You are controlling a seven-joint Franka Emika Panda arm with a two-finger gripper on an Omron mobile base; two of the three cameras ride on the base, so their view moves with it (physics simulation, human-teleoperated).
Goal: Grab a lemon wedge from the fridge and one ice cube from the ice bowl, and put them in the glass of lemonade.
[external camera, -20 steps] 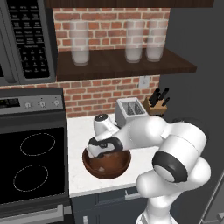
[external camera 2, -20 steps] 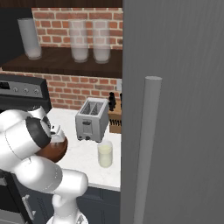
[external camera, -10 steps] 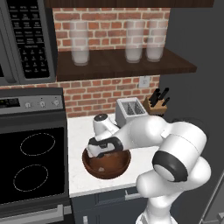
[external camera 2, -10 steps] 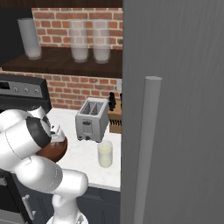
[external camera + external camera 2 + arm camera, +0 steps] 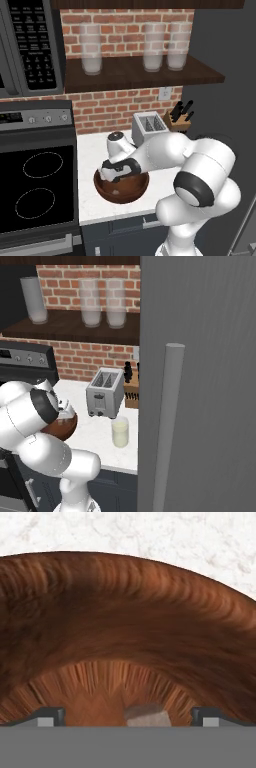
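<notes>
I find the gripper [image 5: 127, 714] lowered into the ice bowl [image 5: 121, 189], jaws spread wide and holding nothing. The ice cube [image 5: 146, 716] lies on the bowl's floor between the fingertips. The glass of lemonade [image 5: 119, 432] stands before the toaster [image 5: 104, 392].

No legible text, brand or number anywhere. Rows of pale marks on the microwave's keypad [image 5: 36, 50], too blurred to read; likewise the small marks on the stove's control panel [image 5: 35, 119].
</notes>
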